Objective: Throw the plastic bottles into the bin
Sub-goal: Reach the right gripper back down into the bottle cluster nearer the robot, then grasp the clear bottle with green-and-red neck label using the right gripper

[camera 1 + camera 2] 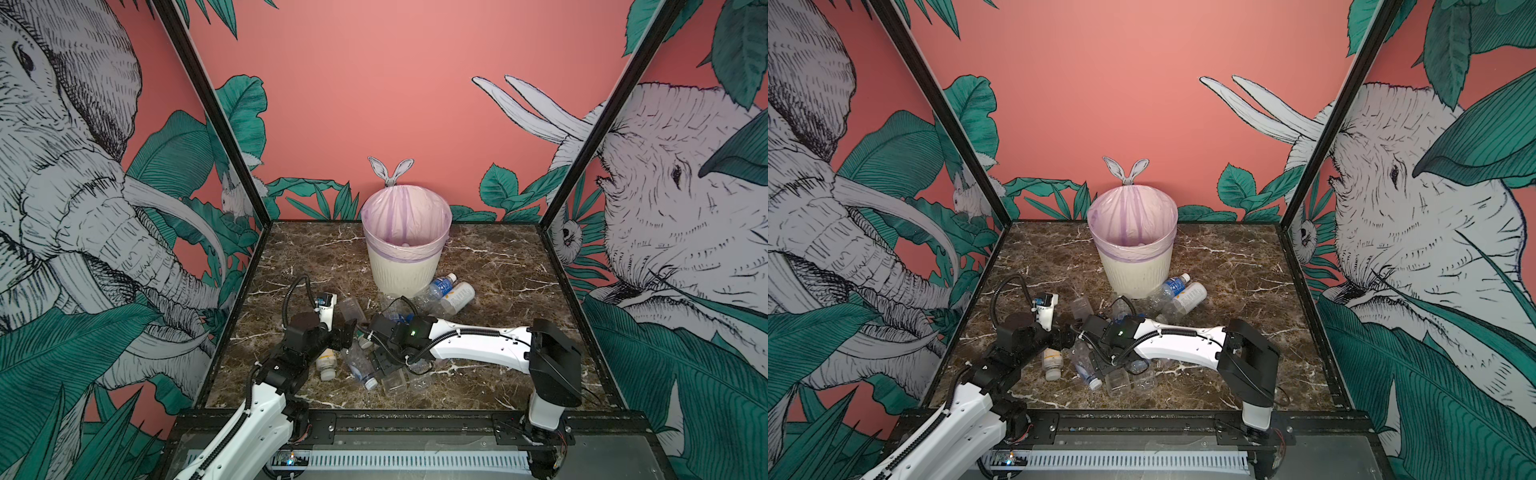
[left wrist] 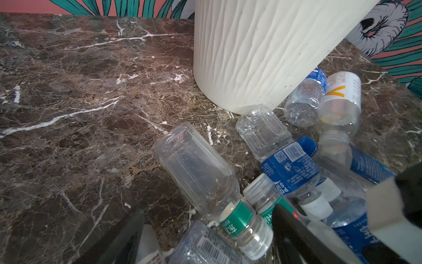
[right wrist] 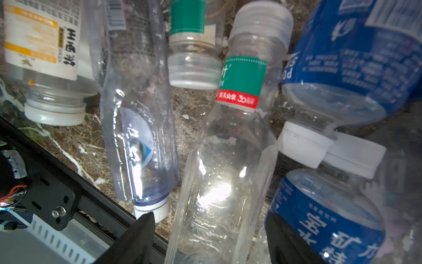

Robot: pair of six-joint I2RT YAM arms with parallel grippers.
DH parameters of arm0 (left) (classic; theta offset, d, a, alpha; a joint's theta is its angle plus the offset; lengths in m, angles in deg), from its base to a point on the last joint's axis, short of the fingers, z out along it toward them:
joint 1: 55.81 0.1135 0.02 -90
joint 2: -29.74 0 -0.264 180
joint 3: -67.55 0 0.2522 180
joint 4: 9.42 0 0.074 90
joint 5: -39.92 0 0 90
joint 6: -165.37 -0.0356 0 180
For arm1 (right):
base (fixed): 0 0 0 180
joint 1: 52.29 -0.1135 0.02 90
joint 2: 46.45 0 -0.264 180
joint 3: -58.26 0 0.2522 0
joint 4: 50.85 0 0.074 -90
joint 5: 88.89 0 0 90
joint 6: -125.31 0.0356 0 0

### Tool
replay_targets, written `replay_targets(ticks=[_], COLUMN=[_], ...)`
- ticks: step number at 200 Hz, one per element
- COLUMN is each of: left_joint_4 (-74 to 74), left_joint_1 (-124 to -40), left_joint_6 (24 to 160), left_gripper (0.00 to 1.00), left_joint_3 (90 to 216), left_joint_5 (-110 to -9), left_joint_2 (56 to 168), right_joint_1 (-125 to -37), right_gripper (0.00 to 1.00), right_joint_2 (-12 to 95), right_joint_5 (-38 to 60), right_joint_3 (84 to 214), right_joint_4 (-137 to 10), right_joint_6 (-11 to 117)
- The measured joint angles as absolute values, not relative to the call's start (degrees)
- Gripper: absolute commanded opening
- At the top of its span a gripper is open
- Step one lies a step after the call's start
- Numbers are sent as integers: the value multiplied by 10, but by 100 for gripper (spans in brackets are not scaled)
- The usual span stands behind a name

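The cream ribbed bin (image 1: pixel 405 270) with its lilac liner stands at the back middle. Several plastic bottles lie in a heap in front of it in both top views. My right gripper (image 3: pixel 211 225) points down into the heap, jaws open on either side of a clear bottle with a green and red label (image 3: pixel 228 160). That bottle still lies on the table. My left gripper (image 2: pixel 209 210) hovers open beside it, over a crushed barcode bottle (image 2: pixel 203 246) and a green-banded bottle neck (image 2: pixel 239 221). Both grippers (image 1: pixel 349 328) (image 1: pixel 384 363) sit close together.
A blue-labelled bottle (image 1: pixel 440 286) and a white and yellow one (image 1: pixel 459 297) rest against the bin's right foot. Another white and yellow bottle (image 1: pixel 326 361) lies under the left arm. The black front rail (image 3: pixel 68 182) runs just beside the heap.
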State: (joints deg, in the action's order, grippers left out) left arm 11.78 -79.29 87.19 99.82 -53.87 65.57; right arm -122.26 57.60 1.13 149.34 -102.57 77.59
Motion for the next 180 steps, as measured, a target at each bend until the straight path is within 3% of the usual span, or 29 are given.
replay_targets(ticks=[180], left_joint_4=[118], left_joint_1=[-793], left_joint_6=[872], left_gripper=[89], left_joint_3=[998], left_joint_5=[-536], left_joint_2=[661], right_joint_1=[-1223], right_gripper=[79], right_joint_2=[658], right_joint_5=[5], right_joint_3=[1506], right_joint_4=[-1043], right_joint_6=[776])
